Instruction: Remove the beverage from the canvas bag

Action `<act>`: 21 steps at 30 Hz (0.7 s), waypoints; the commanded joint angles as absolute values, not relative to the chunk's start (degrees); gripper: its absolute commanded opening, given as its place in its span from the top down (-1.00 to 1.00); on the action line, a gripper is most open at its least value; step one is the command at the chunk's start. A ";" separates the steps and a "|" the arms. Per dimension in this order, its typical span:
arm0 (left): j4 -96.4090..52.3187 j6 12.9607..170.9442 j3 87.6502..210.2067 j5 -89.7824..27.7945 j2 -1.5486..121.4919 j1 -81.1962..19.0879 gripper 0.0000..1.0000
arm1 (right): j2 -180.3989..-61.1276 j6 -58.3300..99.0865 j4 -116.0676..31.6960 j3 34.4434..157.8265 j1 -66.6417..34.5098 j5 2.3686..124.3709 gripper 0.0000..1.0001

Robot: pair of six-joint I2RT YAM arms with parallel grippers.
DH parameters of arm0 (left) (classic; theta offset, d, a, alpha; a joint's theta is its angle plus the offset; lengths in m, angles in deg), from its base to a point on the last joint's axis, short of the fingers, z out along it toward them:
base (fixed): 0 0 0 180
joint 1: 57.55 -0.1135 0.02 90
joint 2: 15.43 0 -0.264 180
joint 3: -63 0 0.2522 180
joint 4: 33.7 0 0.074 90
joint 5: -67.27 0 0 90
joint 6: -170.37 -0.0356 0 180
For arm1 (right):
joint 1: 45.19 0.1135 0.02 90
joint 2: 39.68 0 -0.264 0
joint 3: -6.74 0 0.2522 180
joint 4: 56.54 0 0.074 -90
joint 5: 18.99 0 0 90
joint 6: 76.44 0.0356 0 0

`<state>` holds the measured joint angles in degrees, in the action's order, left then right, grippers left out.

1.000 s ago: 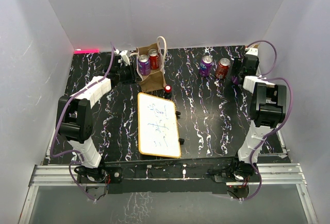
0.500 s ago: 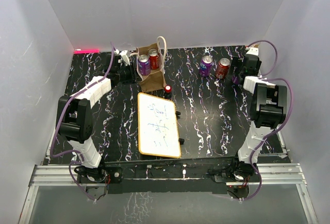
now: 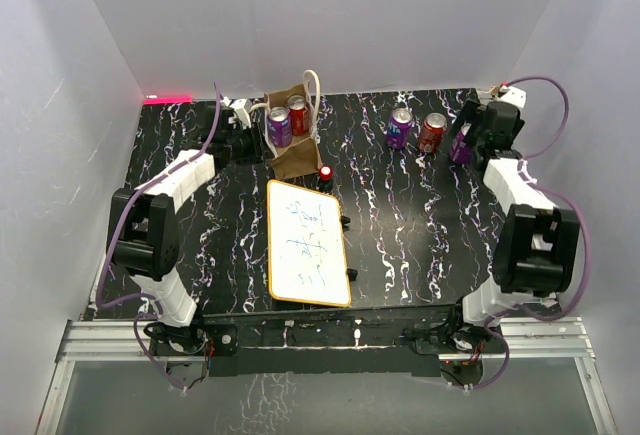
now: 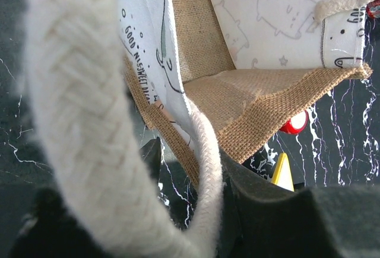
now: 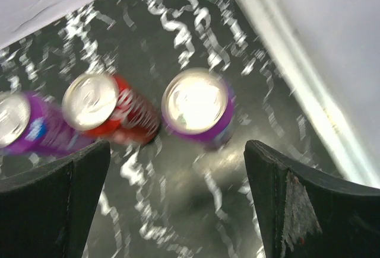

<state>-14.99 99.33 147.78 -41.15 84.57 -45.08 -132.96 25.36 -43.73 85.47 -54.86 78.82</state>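
Since the earlier view the right claw (image 5: 177, 151) has been spread wide and lifted off a squat purple drink can (image 5: 199, 107) of aluminium, and the right arm's elbow has been swung back toward the near edge. That can is left standing free by the far right corner of the black, white-veined worktop (image 3: 400, 225). It is set in a row with a red aluminium can (image 5: 110, 108) and a second purple can (image 5: 27, 129). Nothing is held between the right fingers, which are seen apart above the row. One delivery is thus judged complete, with three beverages counted outside.

The small tan-brown canvas bag (image 3: 295, 160) with cream handles is kept upright at the far edge, left of the middle, well apart from the right claw. Two more are seen side by side in its open mouth: a bagged purple can (image 3: 279, 126) and a bagged red can (image 3: 298, 113). The left claw (image 3: 250, 141) is set against the bag's left side. As far as the crowded wrist view allows, it appears clamped on the bag wall beside a thick rope handle (image 4: 89, 121). A further trip along the far edge is judged necessary before another beverage can be lifted by the right claw.
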 commanded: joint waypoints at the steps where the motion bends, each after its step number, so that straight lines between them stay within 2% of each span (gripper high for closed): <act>1: -12.56 97.73 146.48 -40.73 81.20 -45.14 0.27 | -126.11 36.73 -40.82 78.43 -50.16 70.11 -0.97; 5: -12.86 97.17 145.82 -40.07 81.81 -45.10 0.27 | -123.45 34.09 -41.94 77.28 -38.88 63.26 -0.95; 11: -12.73 97.61 147.19 -41.42 83.11 -45.11 0.26 | -124.46 27.42 -39.02 87.30 -20.41 64.54 -0.89; 13: -13.10 98.15 147.44 -42.17 83.52 -45.09 0.26 | -126.99 26.52 -41.23 90.32 -16.54 64.92 -0.78; 15: -13.54 101.28 147.39 -44.96 83.97 -45.64 0.26 | -131.14 25.26 -42.34 95.10 -14.03 62.95 -0.54; 19: -18.02 105.75 146.63 -50.11 84.91 -46.26 0.26 | -141.66 20.90 -39.00 107.03 -9.37 65.55 -0.50; 21: -18.53 107.19 146.59 -49.96 84.74 -46.85 0.25 | -146.40 21.05 -37.75 112.17 -8.80 68.04 -0.31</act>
<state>-17.59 103.09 146.93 -45.28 84.66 -46.00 -138.38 24.42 -38.66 103.50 -10.60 64.01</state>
